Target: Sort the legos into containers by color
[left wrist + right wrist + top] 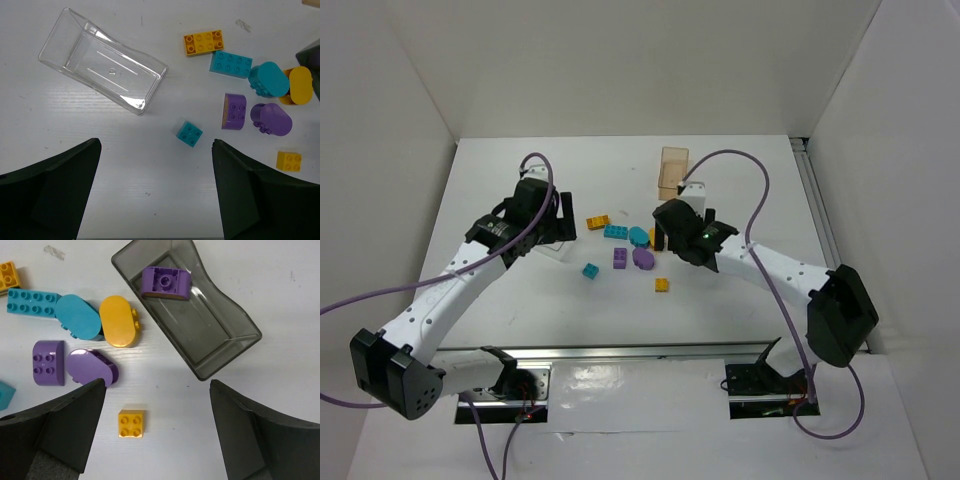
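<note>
Loose legos lie mid-table: a yellow brick (203, 42), a teal brick (230, 64), a teal oval (268, 80), a yellow oval (119, 321), a purple brick (48, 362), a purple oval (92, 367), a small teal brick (189, 133) and a small yellow brick (132, 423). The clear bin (102, 60) is empty. The dark grey bin (215, 335) holds one purple brick (165, 282). The orange bin (672, 172) stands further back. My left gripper (156, 190) is open above the table near the small teal brick. My right gripper (157, 430) is open over the small yellow brick.
White walls enclose the table on the left, back and right. A metal rail (620, 352) runs along the near edge between the arm bases. Purple cables (750, 170) loop above both arms.
</note>
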### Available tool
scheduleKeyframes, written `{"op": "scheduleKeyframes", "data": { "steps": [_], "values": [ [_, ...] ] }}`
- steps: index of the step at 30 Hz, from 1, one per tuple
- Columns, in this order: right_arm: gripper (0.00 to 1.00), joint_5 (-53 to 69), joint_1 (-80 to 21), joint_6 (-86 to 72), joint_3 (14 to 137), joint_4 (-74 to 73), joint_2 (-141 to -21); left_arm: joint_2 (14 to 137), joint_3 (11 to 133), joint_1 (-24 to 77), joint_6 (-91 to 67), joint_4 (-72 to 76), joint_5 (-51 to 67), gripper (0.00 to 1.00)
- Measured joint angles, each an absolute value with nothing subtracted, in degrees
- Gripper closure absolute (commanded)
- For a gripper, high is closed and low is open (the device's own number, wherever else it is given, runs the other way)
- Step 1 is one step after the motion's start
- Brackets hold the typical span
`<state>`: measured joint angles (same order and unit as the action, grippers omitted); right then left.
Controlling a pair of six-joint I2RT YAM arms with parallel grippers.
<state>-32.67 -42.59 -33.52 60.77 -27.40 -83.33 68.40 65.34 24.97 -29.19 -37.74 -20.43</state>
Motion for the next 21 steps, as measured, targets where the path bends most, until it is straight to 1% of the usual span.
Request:
{"op": "scheduleKeyframes", "data": {
  "steps": [9, 16, 21],
  "values": [
    [0.11, -30.7, -44.45, -31.35, 63.53, -27.38, -89.6, 68.49, 65.34, 25.06, -30.13, -37.74, -20.29, 0.0],
    [0.1, -24.43, -45.39, -26.26, 67.26, -25.71, -95.02, 68.49, 65.32, 25.08, -30.22, -37.78, -20.38, 0.0],
    [0.11, -20.36, -45.89, -22.02, 67.92, -23.79, -99.74, 68.49, 65.32, 25.06, -30.3, -38.2, -20.75, 0.0]
  ]
}}
